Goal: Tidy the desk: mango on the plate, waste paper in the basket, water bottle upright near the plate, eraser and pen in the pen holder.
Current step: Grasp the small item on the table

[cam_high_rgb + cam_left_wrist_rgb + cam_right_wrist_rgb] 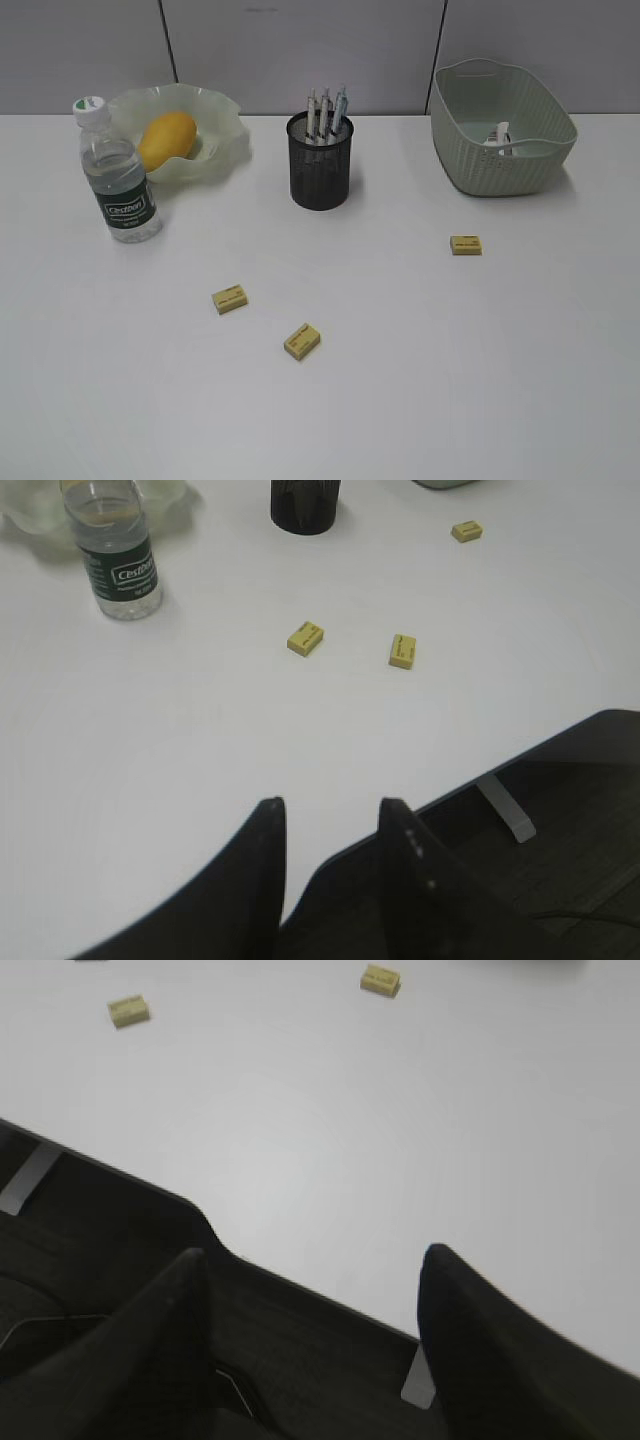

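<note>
The mango (pixel 166 139) lies in the wavy green plate (pixel 225 120). The water bottle (pixel 118 180) stands upright just in front of the plate; it also shows in the left wrist view (pixel 115 550). The pen holder (pixel 320 160) holds three pens (pixel 325 112). Crumpled white waste paper (pixel 499 134) lies in the basket (pixel 505 150). Three yellow erasers lie on the desk (pixel 400 420): left (pixel 230 298), middle (pixel 302 341), right (pixel 466 245). My left gripper (pixel 330 805) is partly shut and my right gripper (pixel 315 1255) is open; both are empty and hover at the desk's front edge, outside the exterior view.
The left wrist view shows the three erasers (pixel 305 638), (pixel 402 651), (pixel 466 531) and the pen holder's base (pixel 303 505). The right wrist view shows two erasers (pixel 129 1010), (pixel 381 979). The dark desk edge lies under both grippers.
</note>
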